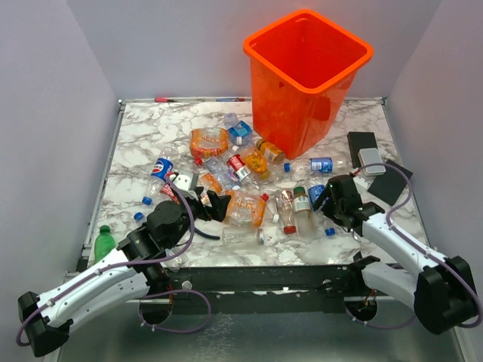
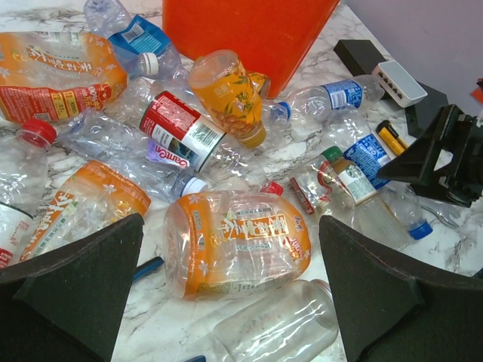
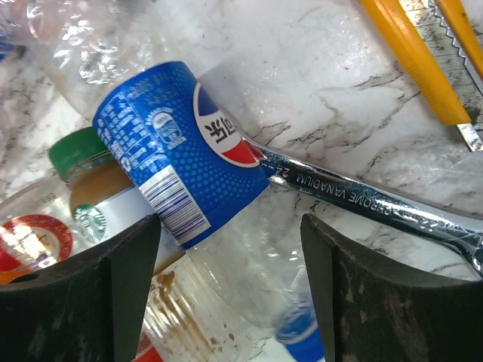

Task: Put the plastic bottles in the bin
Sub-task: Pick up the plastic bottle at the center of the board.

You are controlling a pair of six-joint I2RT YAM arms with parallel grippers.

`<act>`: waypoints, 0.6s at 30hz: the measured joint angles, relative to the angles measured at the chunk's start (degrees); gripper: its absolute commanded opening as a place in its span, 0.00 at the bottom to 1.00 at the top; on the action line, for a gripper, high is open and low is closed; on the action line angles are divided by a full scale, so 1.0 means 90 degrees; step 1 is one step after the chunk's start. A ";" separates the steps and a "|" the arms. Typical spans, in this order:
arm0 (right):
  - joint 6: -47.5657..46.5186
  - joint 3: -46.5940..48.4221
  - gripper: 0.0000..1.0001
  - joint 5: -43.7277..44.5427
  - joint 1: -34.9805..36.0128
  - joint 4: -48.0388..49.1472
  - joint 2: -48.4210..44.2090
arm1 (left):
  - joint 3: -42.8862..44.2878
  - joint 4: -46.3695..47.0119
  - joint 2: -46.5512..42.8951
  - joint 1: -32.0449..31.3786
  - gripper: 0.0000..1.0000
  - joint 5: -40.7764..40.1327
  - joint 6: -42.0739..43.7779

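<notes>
The orange bin (image 1: 306, 75) stands at the back of the marble table; its wall shows in the left wrist view (image 2: 249, 30). Several crushed plastic bottles lie scattered in front of it. My left gripper (image 1: 211, 204) is open and empty, well above the table, with an orange-labelled bottle (image 2: 238, 241) and a clear bottle (image 2: 279, 324) in view beyond its fingers (image 2: 75, 286). My right gripper (image 1: 332, 200) is open, its jaws on either side of a blue-labelled bottle (image 3: 189, 151) without touching it. A green bottle (image 1: 103, 243) lies on the table near its left edge.
A steel wrench (image 3: 362, 200) lies partly under the blue-labelled bottle, and a yellow utility knife (image 3: 423, 60) lies beyond it. A black box (image 1: 361, 143), a white device (image 1: 371, 161) and a black pad (image 1: 389, 185) sit at the right. A blue tool handle (image 2: 147, 268) pokes out by the left finger.
</notes>
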 measured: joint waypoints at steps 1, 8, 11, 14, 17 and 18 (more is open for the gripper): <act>-0.0041 -0.0002 0.74 -0.0046 0.0000 0.0041 0.0051 | 0.0000 0.0000 0.0000 0.0000 0.99 0.0005 0.0000; -0.0236 -0.0024 0.57 -0.0612 -0.0010 0.0459 0.0661 | 0.0000 0.0002 -0.0109 0.0000 0.99 0.0024 0.0000; -0.0287 -0.0034 0.44 -0.0814 -0.0010 0.0624 0.0726 | 0.0000 0.0022 -0.0117 0.0000 0.99 0.0024 0.0002; -0.0308 -0.0051 0.33 -0.0979 -0.0012 0.0690 0.0712 | 0.0000 0.0024 -0.0053 0.0000 0.99 0.0029 0.0002; -0.0306 -0.0051 0.27 -0.1110 -0.0010 0.0709 0.0520 | 0.0000 0.0024 -0.0029 0.0000 0.99 0.0041 0.0002; -0.0301 -0.0041 0.25 -0.1151 -0.0010 0.0670 0.0379 | 0.0000 0.0024 -0.0029 0.0000 0.99 0.0041 0.0002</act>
